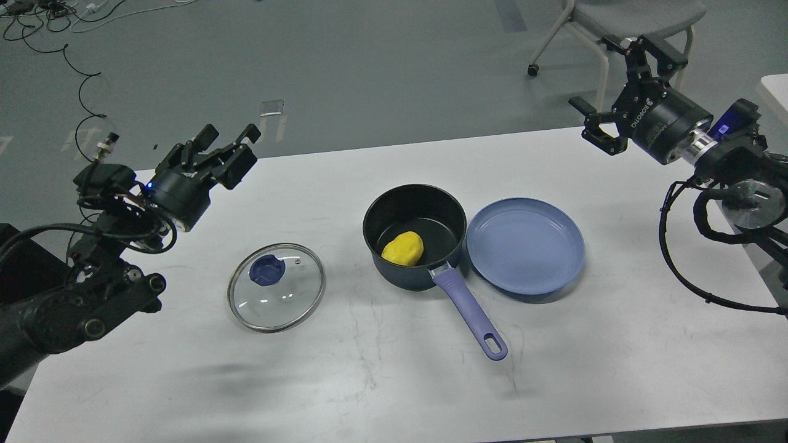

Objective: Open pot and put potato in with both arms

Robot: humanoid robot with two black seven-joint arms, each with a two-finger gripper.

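The dark navy pot (375,229) stands open at the middle of the white table, its purple handle (471,314) pointing toward me. The yellow potato (402,248) lies inside the pot on its black bottom. The glass lid (276,287) with its purple knob lies flat on the table to the left of the pot. My left gripper (229,140) is open and empty, raised above the table's far left, well behind the lid. My right gripper (619,92) is open and empty, held high over the table's far right corner.
A round blue plate (525,245) sits right against the pot's right side. The white table (369,381) has scuff marks near its front. A grey chair (628,18) stands behind the table at the right. Cables (80,92) lie on the floor at the far left.
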